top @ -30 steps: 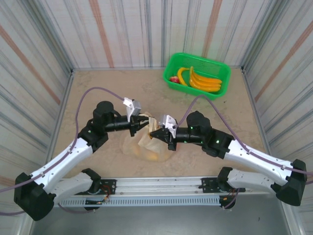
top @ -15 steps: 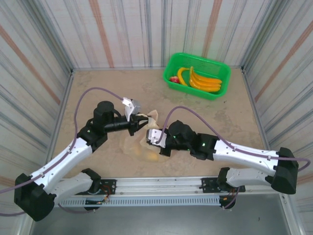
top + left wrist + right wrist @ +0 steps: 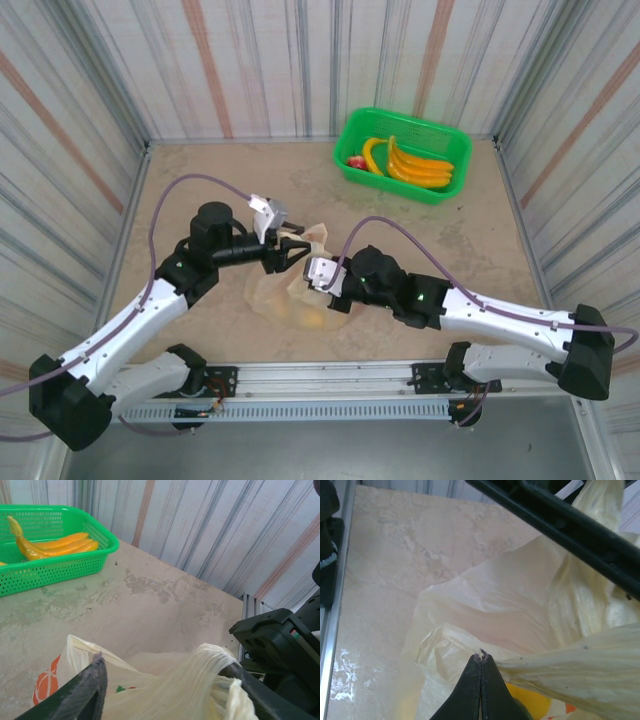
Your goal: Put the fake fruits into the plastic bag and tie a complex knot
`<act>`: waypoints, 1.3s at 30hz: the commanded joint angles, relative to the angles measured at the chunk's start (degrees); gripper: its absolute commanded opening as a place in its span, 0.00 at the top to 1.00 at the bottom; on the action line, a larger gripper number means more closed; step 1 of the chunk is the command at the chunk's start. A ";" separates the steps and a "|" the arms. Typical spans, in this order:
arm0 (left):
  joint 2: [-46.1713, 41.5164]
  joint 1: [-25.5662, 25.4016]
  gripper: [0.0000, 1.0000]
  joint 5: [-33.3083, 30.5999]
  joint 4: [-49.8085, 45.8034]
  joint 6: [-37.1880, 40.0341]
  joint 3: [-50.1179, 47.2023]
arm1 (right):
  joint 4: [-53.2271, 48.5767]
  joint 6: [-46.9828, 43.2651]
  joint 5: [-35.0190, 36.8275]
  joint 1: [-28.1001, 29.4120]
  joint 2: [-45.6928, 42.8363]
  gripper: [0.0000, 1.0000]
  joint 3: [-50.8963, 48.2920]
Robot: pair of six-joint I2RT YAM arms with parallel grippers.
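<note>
The plastic bag [image 3: 283, 297] lies crumpled on the table between the arms, with a yellow-orange fruit [image 3: 312, 321] showing through it. My left gripper [image 3: 291, 250] is open above the bag's top. In the left wrist view its fingers [image 3: 94, 689] are spread wide, and a pale handle strip [image 3: 200, 675] drapes over the right one. My right gripper [image 3: 318, 272] is shut on a bag handle strip [image 3: 570, 667], which runs taut to the right from its tips [image 3: 481, 659]. The yellow fruit [image 3: 532, 702] sits just below them. Bananas [image 3: 415, 166] and a red fruit [image 3: 355, 161] stay in the green basket.
The green basket [image 3: 445, 189] stands at the back right, by the striped wall, and in the left wrist view it [image 3: 55, 570] is at the upper left. A metal rail [image 3: 330, 378] runs along the near edge. Bare tabletop [image 3: 200, 190] lies at the back left.
The right arm has moved down, its gripper still shut on the bag's handle strip. The left gripper has stayed at about the same height, and its fingers now stand apart.
</note>
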 commanded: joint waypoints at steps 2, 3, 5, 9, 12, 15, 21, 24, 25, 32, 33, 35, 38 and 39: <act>-0.16 0.62 0.37 -1.32 -3.49 -0.36 2.39 | 0.92 -0.35 -1.58 -1.25 -2.17 1.00 -1.28; -0.24 0.79 0.37 -1.82 -4.40 -0.27 2.85 | 1.00 -0.06 -2.09 -1.60 -2.51 1.00 -1.55; -0.46 0.81 0.36 -2.30 -5.61 -0.14 3.26 | 1.29 0.62 -3.13 -2.21 -2.91 1.00 -1.77; -1.21 0.87 0.35 -1.52 -6.07 -0.51 3.46 | 1.25 0.96 -3.82 -2.72 -3.16 1.00 -1.86; -2.00 0.89 0.35 -2.05 -7.10 -0.02 3.51 | 1.29 1.34 -4.25 -3.17 -3.20 1.00 -1.95; -2.66 0.89 0.37 -3.62 -9.24 1.18 4.12 | 2.09 2.35 -5.29 -3.85 -4.01 1.00 -2.30; -3.75 1.22 0.38 -3.90 -10.32 1.70 4.32 | 2.35 3.82 -6.66 -5.47 -5.20 1.00 -2.53; -4.05 1.26 0.37 -2.94 -10.31 1.63 4.11 | 2.44 4.45 -7.27 -6.00 -5.18 1.00 -2.39; -4.21 1.27 0.36 -2.37 -9.94 1.51 3.93 | 2.44 4.53 -7.44 -6.09 -5.14 1.00 -2.31; -4.91 1.83 0.25 1.16 -5.95 0.12 2.76 | 1.79 4.96 -9.38 -5.94 -3.35 1.00 -0.93; -4.41 1.94 0.24 2.32 -5.31 -0.23 2.75 | 1.73 5.02 -9.57 -5.82 -2.97 1.00 -0.52; -3.16 2.00 0.19 3.71 -4.89 -0.60 3.16 | 1.95 5.07 -9.66 -5.44 -2.34 1.00 -0.38; -0.90 1.96 0.16 5.11 -4.15 -1.26 3.60 | 2.21 4.89 -9.41 -5.07 -1.38 1.00 0.07; -0.32 1.95 0.16 5.63 -3.78 -1.21 3.62 | 2.31 4.89 -9.39 -5.02 -1.12 1.00 0.20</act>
